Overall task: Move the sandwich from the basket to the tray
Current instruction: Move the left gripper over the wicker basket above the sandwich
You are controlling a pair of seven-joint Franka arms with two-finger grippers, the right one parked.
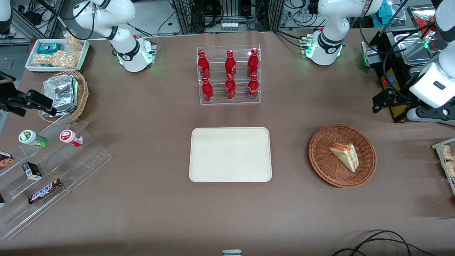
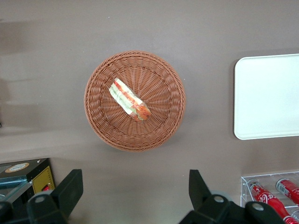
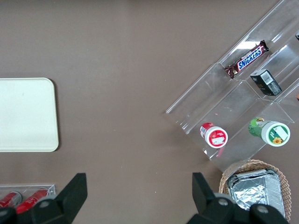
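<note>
Resting place of the sandwich: the sandwich is seen lying inside the reddish-brown basket, toward the working arm's end of the table; no gripper touches it.
Sandwich: a small triangular wedge of pale bread under clear wrap. In the left wrist view its cut edge is shown, with orange-red and green filling layers; from the front mostly the pale bread face is seen.
Basket: round, shallow, woven wicker; concentric rings of weave are made out in the left wrist view.
Tray: the tray is a flat cream-beige rectangle with rounded corners and a low rim, smooth and bare, lying well apart from the basket at the table's middle. Only one end is caught in the left wrist view.
Gripper: the left arm's gripper is shown in its own wrist view and in the front view; its two black fingers are spread wide, holding nothing, high above the table beside the basket.
Bottle rack: a clear stepped rack with six red bottles stands farther from the front camera than the tray.
Table: covered with a matte brown sheet.
Parked arm's end: a clear stepped display with a Snickers bar and a tan wicker basket of foil packs are seen.
</note>
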